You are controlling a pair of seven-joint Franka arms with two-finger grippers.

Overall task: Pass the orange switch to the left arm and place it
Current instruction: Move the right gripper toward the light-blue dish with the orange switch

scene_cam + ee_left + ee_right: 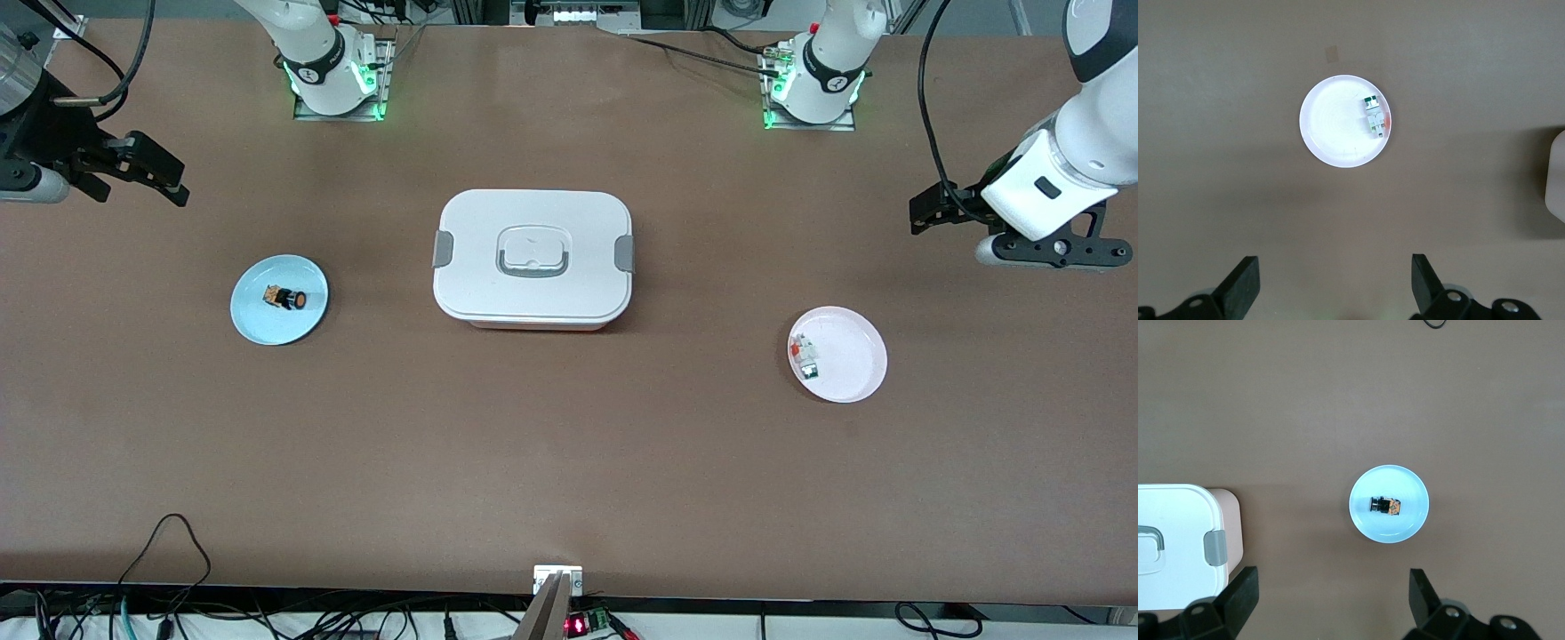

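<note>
Lying on blue plate [258, 320], orange switch [286, 299], apart from right gripper [156, 173]

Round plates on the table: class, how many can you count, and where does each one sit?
2. The blue plate holding the orange switch sits toward the right arm's end; the white plate holding small parts sits toward the left arm's end. The box stands between them.

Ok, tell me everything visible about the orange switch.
The orange switch is a tiny part with a black cylindrical body, a round orange face at one end and a tan-orange block at the other. It lies on its side near the middle of the blue plate, toward the right arm's end of the table. No gripper touches it.
</note>
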